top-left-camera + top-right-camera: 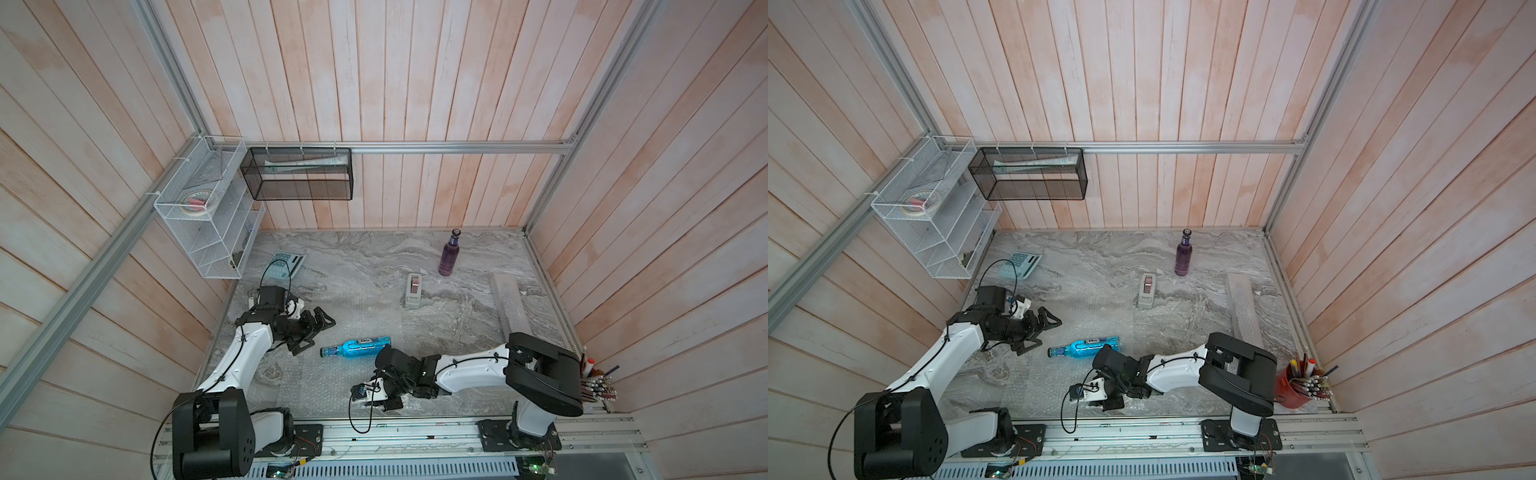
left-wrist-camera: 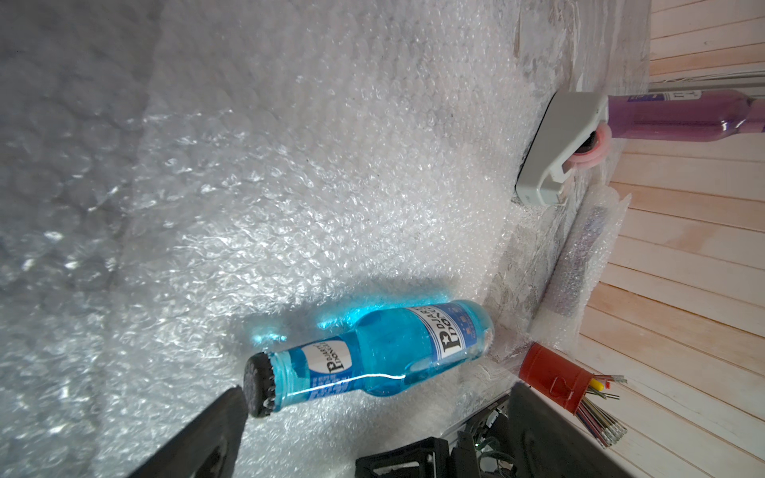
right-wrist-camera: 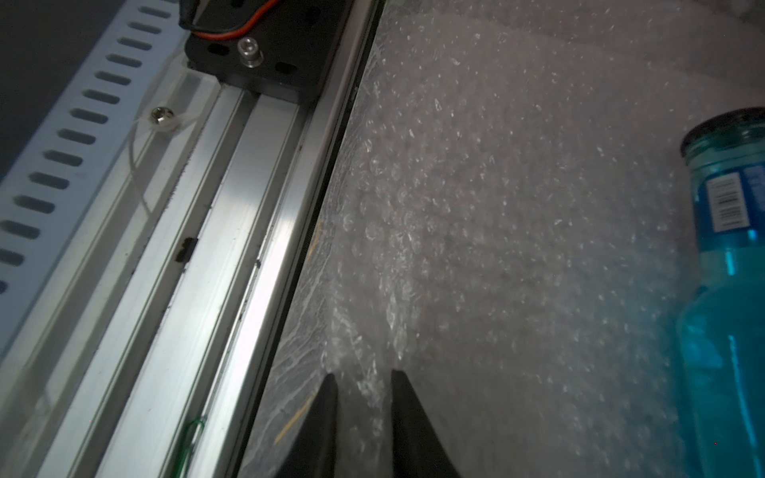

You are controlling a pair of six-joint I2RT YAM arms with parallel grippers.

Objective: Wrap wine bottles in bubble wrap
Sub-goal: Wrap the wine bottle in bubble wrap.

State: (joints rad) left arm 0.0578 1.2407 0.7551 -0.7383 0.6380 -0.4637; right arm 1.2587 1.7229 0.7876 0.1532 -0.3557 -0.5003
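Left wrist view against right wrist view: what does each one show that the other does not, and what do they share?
Only the left wrist view shows the grey tape dispenser, the purple bottle, the rolled bubble wrap tube and the red pen cup. Only the right wrist view shows the aluminium rail and a green paper clip. Both show the right hand, which seems to pinch the sheet's edge beside that rail. Both show the blue bottle lying on the flat bubble wrap sheet.

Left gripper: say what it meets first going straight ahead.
Likely the blue bottle, its cap just off a finger of the open left gripper. Depth is unclear; angled down, it may touch the bubble wrap first.
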